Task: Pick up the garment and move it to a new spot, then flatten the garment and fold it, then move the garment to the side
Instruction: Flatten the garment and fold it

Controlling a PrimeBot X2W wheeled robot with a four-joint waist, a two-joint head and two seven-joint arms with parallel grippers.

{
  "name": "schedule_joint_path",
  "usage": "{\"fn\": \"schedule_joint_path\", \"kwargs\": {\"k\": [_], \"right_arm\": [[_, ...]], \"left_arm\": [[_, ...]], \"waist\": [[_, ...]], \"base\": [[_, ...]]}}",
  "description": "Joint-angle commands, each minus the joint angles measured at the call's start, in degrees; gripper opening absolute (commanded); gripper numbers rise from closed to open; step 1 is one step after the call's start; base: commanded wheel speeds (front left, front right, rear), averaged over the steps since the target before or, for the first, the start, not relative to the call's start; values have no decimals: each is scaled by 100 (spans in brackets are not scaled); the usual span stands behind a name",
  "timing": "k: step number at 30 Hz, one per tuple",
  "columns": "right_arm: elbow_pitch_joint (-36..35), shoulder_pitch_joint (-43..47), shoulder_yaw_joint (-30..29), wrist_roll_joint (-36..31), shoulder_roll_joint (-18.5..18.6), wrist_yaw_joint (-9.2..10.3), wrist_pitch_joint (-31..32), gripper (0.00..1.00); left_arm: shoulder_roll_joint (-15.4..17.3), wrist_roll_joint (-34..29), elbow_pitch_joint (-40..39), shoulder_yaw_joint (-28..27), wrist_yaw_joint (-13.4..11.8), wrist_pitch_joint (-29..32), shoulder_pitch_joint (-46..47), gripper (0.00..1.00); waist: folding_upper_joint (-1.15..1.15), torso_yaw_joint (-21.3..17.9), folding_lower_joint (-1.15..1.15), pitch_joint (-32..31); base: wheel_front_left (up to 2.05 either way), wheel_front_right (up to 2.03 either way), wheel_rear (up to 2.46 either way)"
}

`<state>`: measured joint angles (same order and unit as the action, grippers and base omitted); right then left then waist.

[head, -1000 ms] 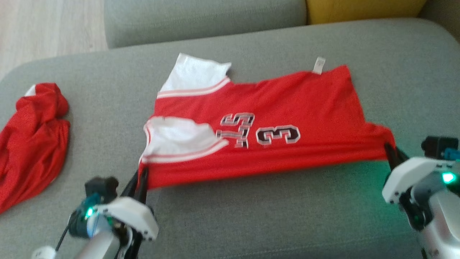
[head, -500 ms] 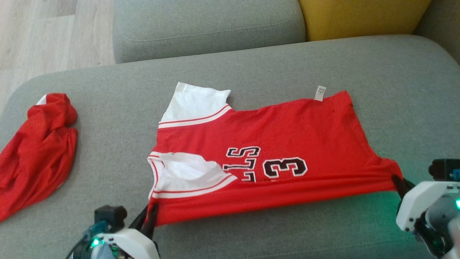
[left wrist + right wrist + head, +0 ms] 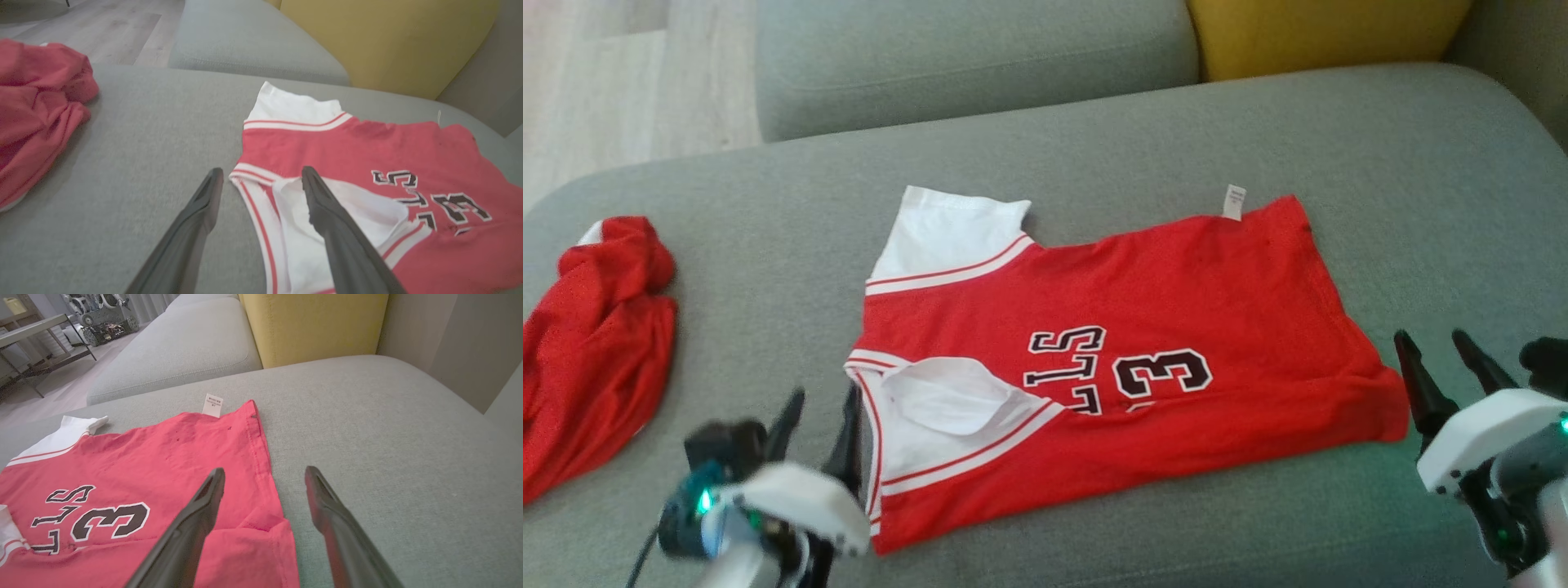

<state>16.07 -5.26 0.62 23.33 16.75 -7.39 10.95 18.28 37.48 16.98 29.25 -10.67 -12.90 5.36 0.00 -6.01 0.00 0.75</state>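
Across the sofa seat (image 3: pixel 727 286), the garment (image 3: pixel 1160 327) lies flat, its long axis running from your left gripper (image 3: pixel 823 408) to your right gripper (image 3: pixel 1429 347); both jaws open, empty, beside its near corners.

Grey fabric sofa (image 3: pixel 1094 131), yellow cushion (image 3: pixel 1327 33) at its back, pale wood floor (image 3: pixel 621 90) beyond.

Grey couch seat (image 3: pixel 768 245); red jersey (image 3: pixel 1176 286) (flat); crumpled red cloth (image 3: pixel 596 343)
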Motion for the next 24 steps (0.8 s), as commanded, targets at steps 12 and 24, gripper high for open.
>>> {"fn": "schedule_joint_path", "kwargs": {"k": [12,24], "right_arm": [[-387,-1265,463,-556,-245,-10,-830,100],[-61,-2401,1183,-814,-431,-10,-1099,100]], "left_arm": [[142,7,531,-185,816,589,2408,100],[805,-94,2369,1,1536,2308,4960,100]], "waist": [[0,-597,0,1102],[0,-1120,0,2174]], "base": [[0,0,0],[0,0,0]]}}
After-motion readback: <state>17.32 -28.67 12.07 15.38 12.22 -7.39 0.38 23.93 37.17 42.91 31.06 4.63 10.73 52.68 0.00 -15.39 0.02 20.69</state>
